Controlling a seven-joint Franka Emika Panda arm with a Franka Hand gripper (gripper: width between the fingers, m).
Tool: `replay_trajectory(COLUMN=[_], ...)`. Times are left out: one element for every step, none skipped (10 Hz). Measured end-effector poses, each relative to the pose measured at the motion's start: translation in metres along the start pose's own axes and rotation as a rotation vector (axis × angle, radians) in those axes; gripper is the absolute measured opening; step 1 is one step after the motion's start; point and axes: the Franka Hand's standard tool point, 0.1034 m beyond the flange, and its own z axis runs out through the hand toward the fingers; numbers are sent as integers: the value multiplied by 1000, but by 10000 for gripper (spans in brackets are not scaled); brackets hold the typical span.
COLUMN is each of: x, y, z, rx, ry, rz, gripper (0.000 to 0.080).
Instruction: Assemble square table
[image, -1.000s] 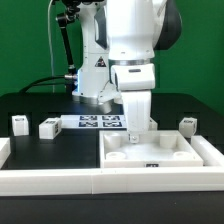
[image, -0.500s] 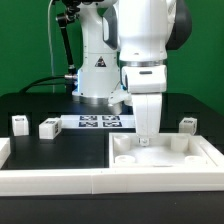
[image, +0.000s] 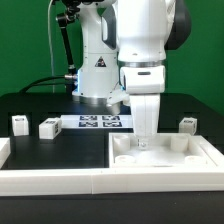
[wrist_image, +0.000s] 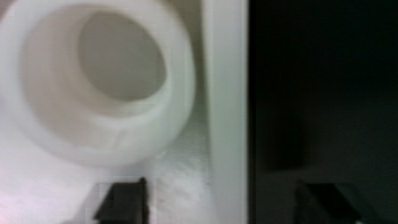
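The square table's white slab lies at the exterior view's right, inside the corner of the border wall. My gripper hangs low over the slab's far rim. In the wrist view the gripper is open and empty. One fingertip is over the white slab and the other is over the black table, so the rim edge runs between them. A round corner hole is at the left of that view. Three small white legs stand on the table: two at the left and one at the right.
The long low white border wall runs along the front and up the right side. The marker board lies flat behind the slab, by the arm's base. The table is black.
The gripper has moved toward the exterior view's right, to the slab's far rim; over the last half second it has barely moved. The legs have stayed put, but the slab has moved right, into the wall's corner.
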Motion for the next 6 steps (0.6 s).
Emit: replay_trajectory(x=[-1, -1, -2, -2, -1, -1], y=[0, 1, 4, 6, 8, 9], z=[-1, -2, -6, -11, -16, -20], rx=[-1, -4, -12, -21, -30, -37], ry=[0, 0, 0, 0, 1, 1], rz=[4, 9, 16, 32, 48, 67], gripper=[548, 628, 628, 645, 648, 648])
